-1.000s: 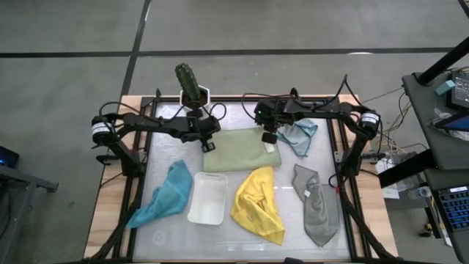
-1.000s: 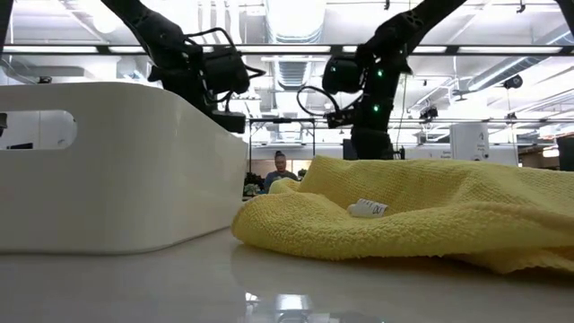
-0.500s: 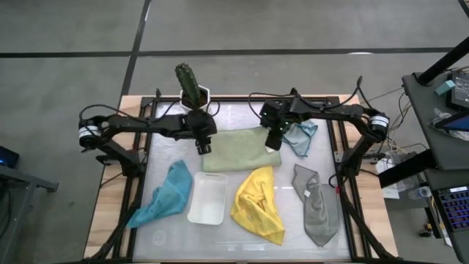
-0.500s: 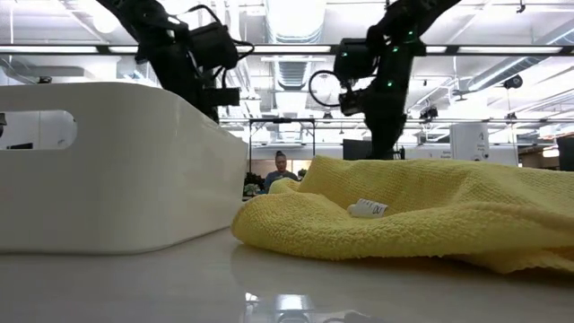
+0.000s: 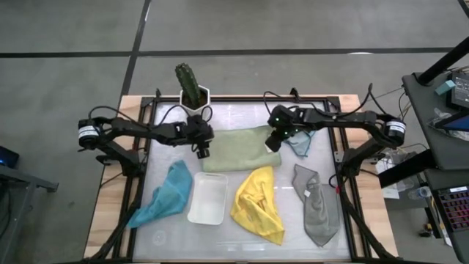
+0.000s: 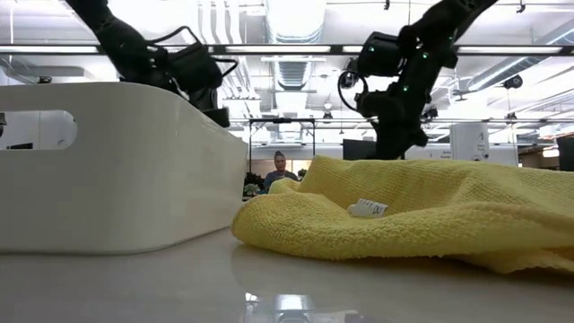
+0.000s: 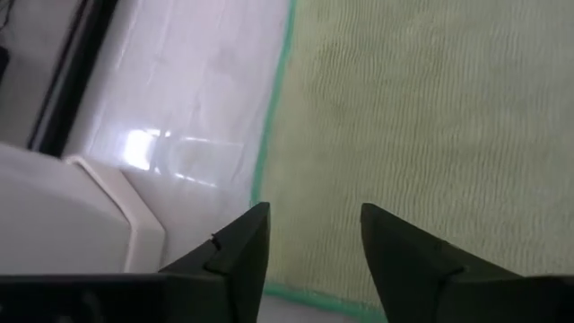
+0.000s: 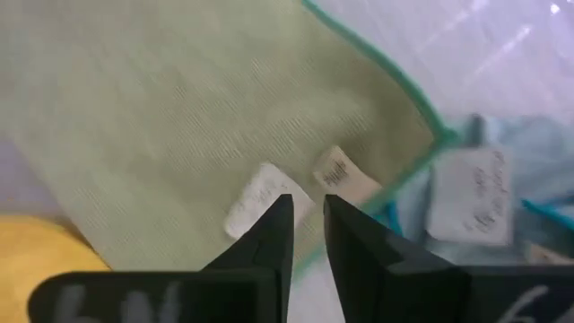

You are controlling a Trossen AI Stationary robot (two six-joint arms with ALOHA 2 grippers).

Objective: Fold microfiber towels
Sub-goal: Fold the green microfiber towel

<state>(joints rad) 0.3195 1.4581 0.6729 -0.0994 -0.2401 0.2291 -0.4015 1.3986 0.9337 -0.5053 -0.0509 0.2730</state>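
Left gripper: I see it open, empty, over pale green towel's left edge.
Right gripper: nearly closed, empty, over its right corner.

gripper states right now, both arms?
Left gripper: open, empty, over the pale green towel at its left edge.
Right gripper: narrow gap, nothing between the fingers, over the same towel's tagged corner.

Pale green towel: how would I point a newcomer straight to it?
Start at the potted cactus on the table's far edge; the pale green towel lies flat just in front of it, between the left gripper and right gripper. Unlike the crumpled yellow towel and light blue towel beside it, it is a neat folded rectangle.
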